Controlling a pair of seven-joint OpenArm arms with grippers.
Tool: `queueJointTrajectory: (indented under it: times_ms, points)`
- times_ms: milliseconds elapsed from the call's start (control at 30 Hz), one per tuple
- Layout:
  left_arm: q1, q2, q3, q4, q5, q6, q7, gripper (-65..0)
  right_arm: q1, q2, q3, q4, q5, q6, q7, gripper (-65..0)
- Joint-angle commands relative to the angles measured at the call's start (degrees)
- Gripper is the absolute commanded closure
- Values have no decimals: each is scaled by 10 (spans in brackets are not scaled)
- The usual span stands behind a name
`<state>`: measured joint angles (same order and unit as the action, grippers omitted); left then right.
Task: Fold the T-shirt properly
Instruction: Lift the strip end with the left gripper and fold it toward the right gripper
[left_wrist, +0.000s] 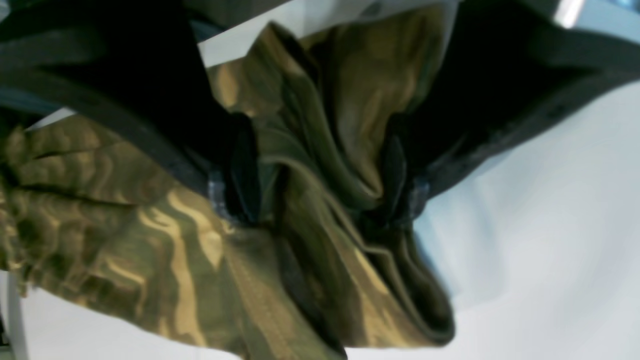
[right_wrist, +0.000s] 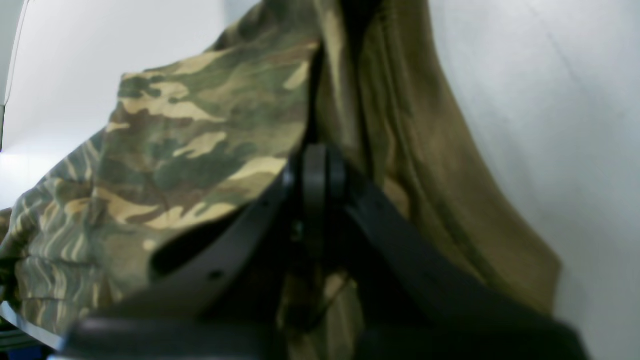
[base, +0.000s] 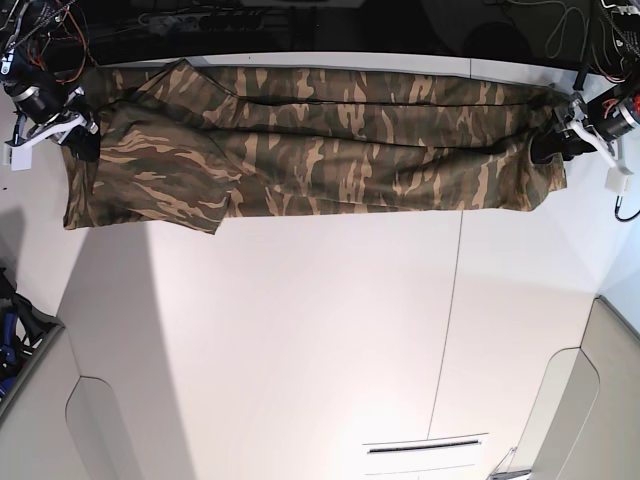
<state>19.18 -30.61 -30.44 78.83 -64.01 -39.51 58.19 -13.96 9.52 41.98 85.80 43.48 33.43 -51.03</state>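
White tabletop (base: 300, 350) is carrying the camouflage cloth T-shirt (base: 320, 140) along the frame's top; left gripper (base: 562, 140) is open around bunched fabric and right gripper (base: 72, 135) is pinching it, cables (base: 50, 30) dangling behind.

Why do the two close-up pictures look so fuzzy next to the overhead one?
Left wrist view: the T-shirt and the left gripper are close to the lens, soft and smeared. Right wrist view: the right gripper is a dark blur. Base view: sharp, evenly lit, faint shadows on the white table.
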Motion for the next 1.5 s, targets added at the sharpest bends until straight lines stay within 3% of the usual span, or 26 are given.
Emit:
queueJointTrajectory:
  times_ms: [0,100,233,533,700,1100,1233,1367,1467]
  points:
    - [-1,-10,2,6,-5,-5,-2,-400,3,9,3,9,11,4,10,0]
    - [-1,-10,18,6,-5,-5,-2,-285,3,9,3,9,11,4,9,0]
    - [-2,-10,36,6,-5,-5,-14,-1,3,9,3,9,12,4,9,0]
    - [-22,-12,34,7,-5,-5,-44,0,3,12,3,9,102,5,-34,0]
    - [-51,-37,34,7,-4,-5,-42,0,3,12,3,27,155,14,-63,0]
    - [-89,-132,34,7,30,-5,-40,0,5,12,3,74,155,13,-65,0]
    - [-88,-140,34,27,35,16,-35,0,6,12,3,74,155,13,-65,0]
    - [-88,-140,34,94,37,17,-18,0,6,12,3,74,155,13,-65,-66]
    - [-88,-138,34,165,37,47,-4,0,6,12,3,74,155,13,-65,-66]
